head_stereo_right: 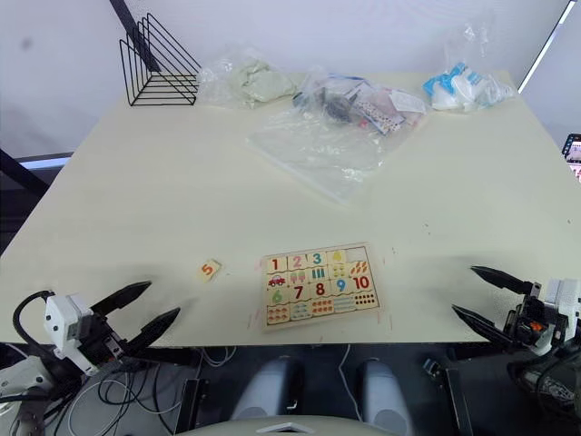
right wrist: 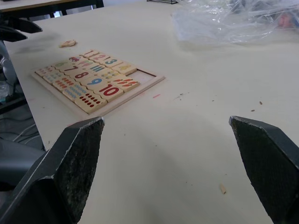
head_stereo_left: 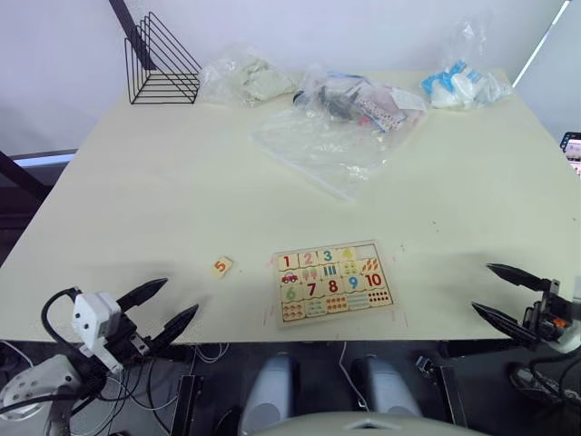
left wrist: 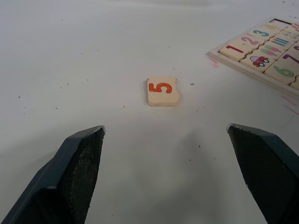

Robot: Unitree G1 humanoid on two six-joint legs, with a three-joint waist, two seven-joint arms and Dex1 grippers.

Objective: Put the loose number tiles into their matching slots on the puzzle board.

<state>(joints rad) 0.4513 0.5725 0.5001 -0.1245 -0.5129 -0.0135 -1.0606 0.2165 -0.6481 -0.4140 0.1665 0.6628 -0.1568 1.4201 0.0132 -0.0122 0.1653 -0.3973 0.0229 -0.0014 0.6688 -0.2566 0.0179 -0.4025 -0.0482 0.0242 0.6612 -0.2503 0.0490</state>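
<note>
The puzzle board (head_stereo_left: 395, 306) lies near the table's front edge, its rows filled with coloured number and picture tiles. One slot (right wrist: 144, 77) at the right end of its top row is empty. A loose tile with a red 5 (head_stereo_left: 221, 266) (left wrist: 162, 91) rests on the table left of the board. My left gripper (head_stereo_left: 163, 305) hovers open at the front left, with the 5 tile a short way ahead of its fingers (left wrist: 79, 168). Off the front right corner, my right gripper (head_stereo_left: 499, 292) is open and holds nothing.
At the back of the table stand a black wire rack (head_stereo_left: 160, 64) and several clear plastic bags (head_stereo_left: 327, 145) with contents. A bag with blue and white items (head_stereo_left: 458, 86) sits at the back right. Cables hang below the front edge.
</note>
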